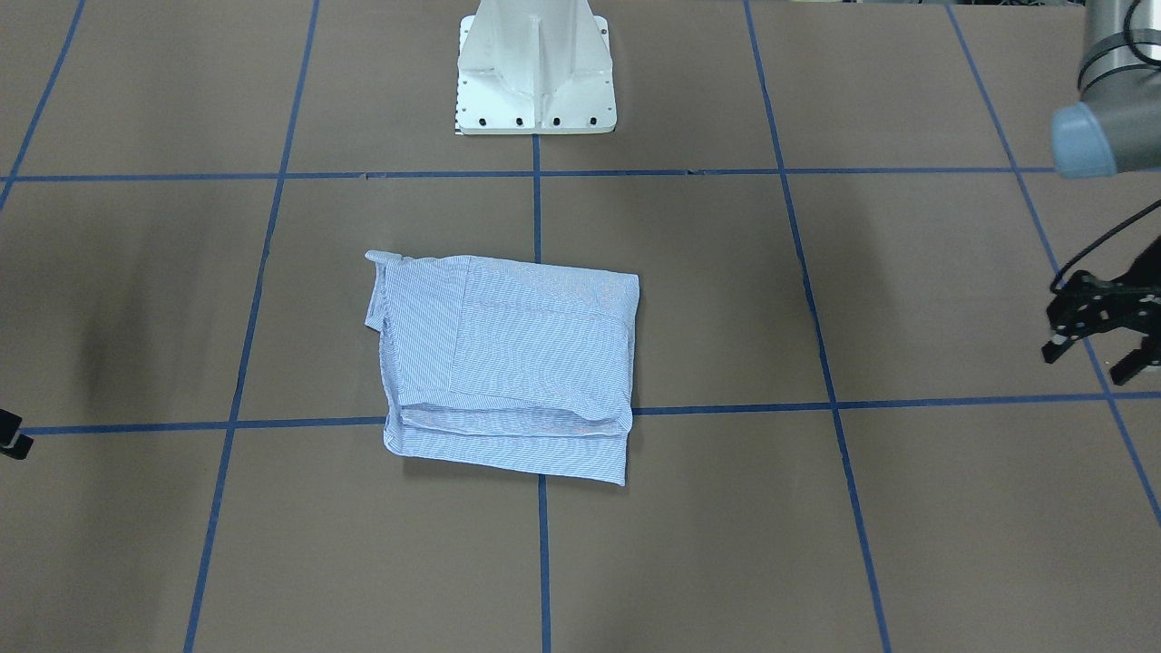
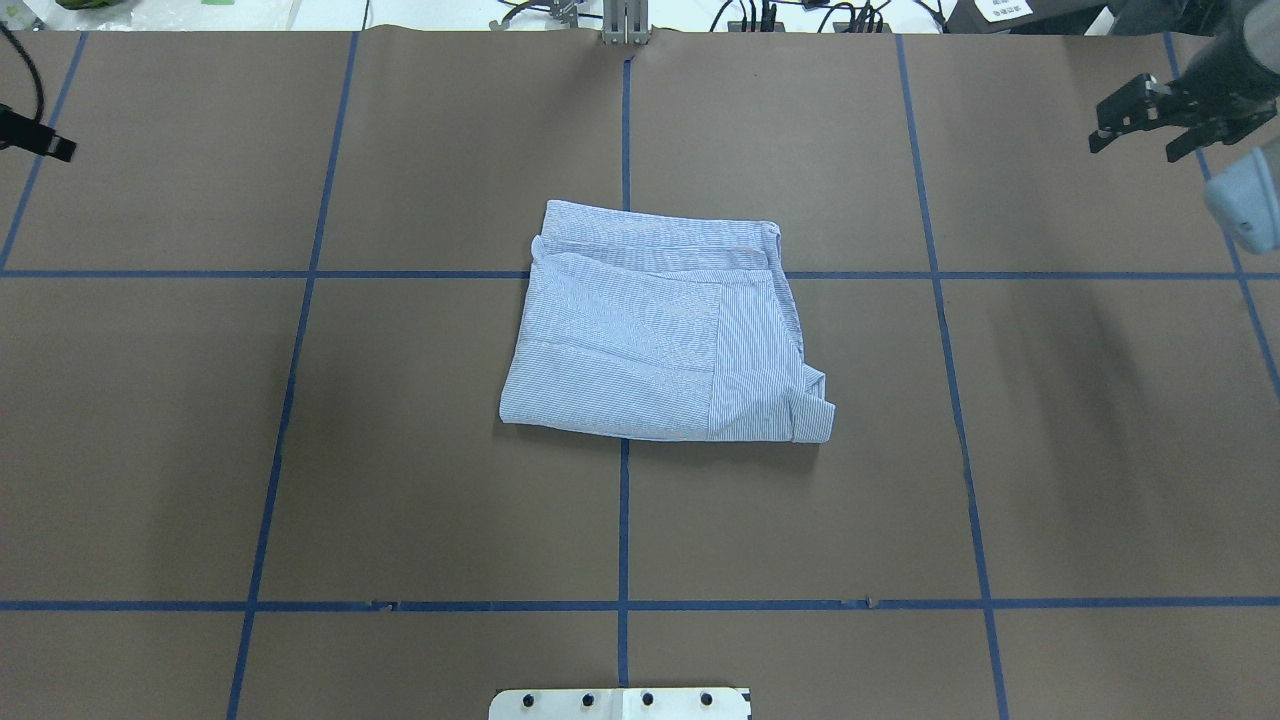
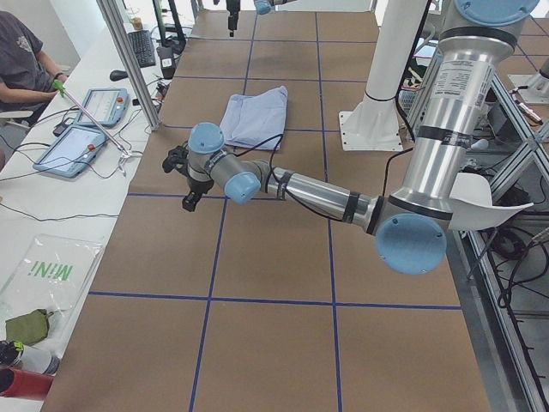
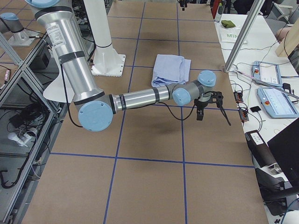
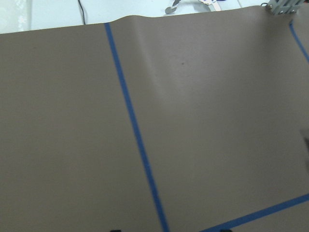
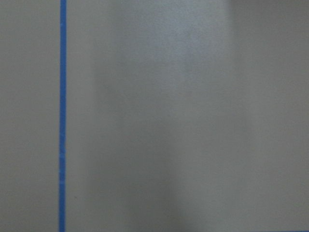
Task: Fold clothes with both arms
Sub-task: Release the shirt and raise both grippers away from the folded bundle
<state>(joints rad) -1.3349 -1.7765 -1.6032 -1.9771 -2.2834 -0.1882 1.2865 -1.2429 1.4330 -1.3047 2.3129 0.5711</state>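
The striped light blue shirt (image 1: 508,363) lies folded into a rough rectangle at the middle of the table, with a cuff sticking out at one corner. It also shows in the overhead view (image 2: 650,330) and both side views (image 3: 257,116) (image 4: 170,69). My left gripper (image 1: 1093,358) hangs open and empty above the table, far off to the shirt's side; only its tip shows in the overhead view (image 2: 40,145). My right gripper (image 2: 1140,145) is open and empty near the side bench, well away from the shirt. Both wrist views show bare brown table and blue tape.
The white pedestal base (image 1: 535,73) stands behind the shirt. Blue tape lines (image 2: 624,520) grid the brown table. A side bench with tablets (image 3: 86,129) and aluminium posts (image 3: 129,60) runs along the table's edge opposite the pedestal. A seated person (image 3: 21,60) is by it.
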